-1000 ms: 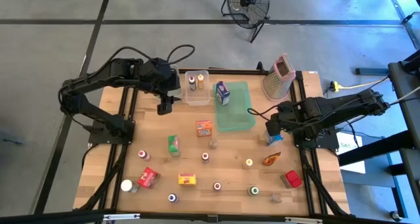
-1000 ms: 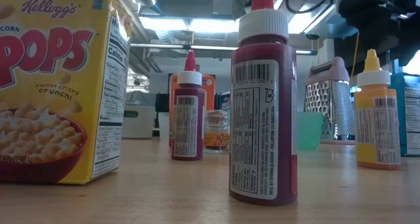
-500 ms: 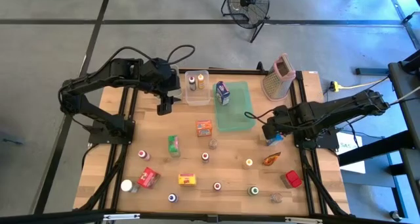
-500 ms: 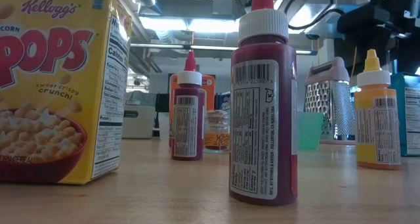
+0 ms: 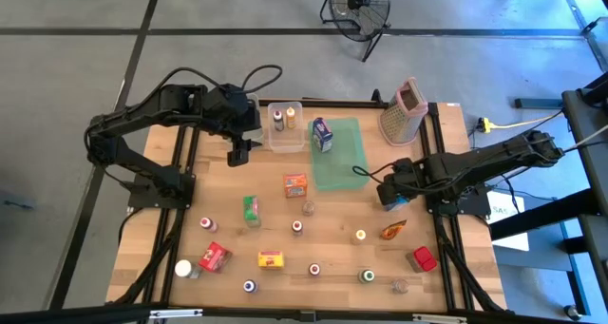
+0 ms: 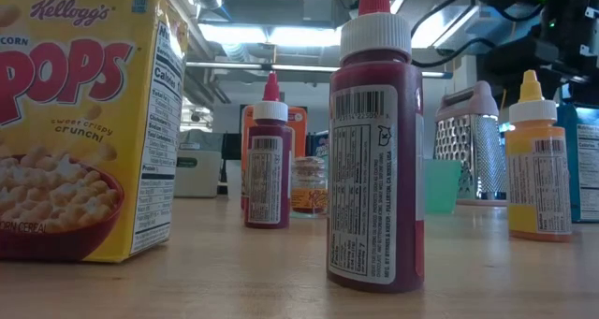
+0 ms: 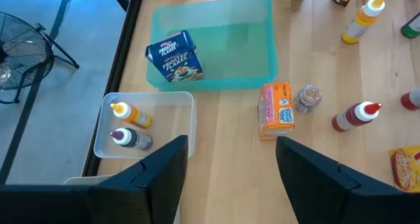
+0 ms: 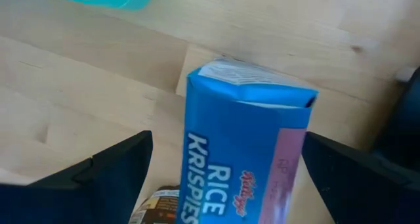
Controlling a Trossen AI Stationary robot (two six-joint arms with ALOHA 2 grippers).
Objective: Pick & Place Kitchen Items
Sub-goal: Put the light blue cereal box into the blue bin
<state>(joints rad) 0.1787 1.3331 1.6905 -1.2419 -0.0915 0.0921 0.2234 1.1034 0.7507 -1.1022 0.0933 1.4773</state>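
A blue Rice Krispies carton [image 8: 243, 145] stands upright on the wooden table near its right edge. My right gripper [image 5: 391, 193] points straight down over it, open. Its fingers stand on either side of the carton's top without touching, and the gripper hides most of the carton [image 5: 398, 202] in the high view. My left gripper [image 5: 237, 153] hangs open and holds nothing, high over the table's far left beside the clear bin [image 5: 284, 124]. That bin holds two small bottles. A blue Frosted Flakes carton [image 7: 174, 56] stands in the green tray [image 5: 340, 153].
An orange carton [image 5: 295, 184], a small jar [image 5: 308, 208], a green carton [image 5: 251, 210], a yellow Corn Pops carton [image 5: 272, 259], red packets and several capped bottles lie scattered over the near half. A box grater [image 5: 404, 110] stands at the far right corner. A brown packet [image 5: 392, 231] lies just near of my right gripper.
My right gripper has come down toward the blue Rice Krispies carton, still pointing down and still open. The carton has not moved.
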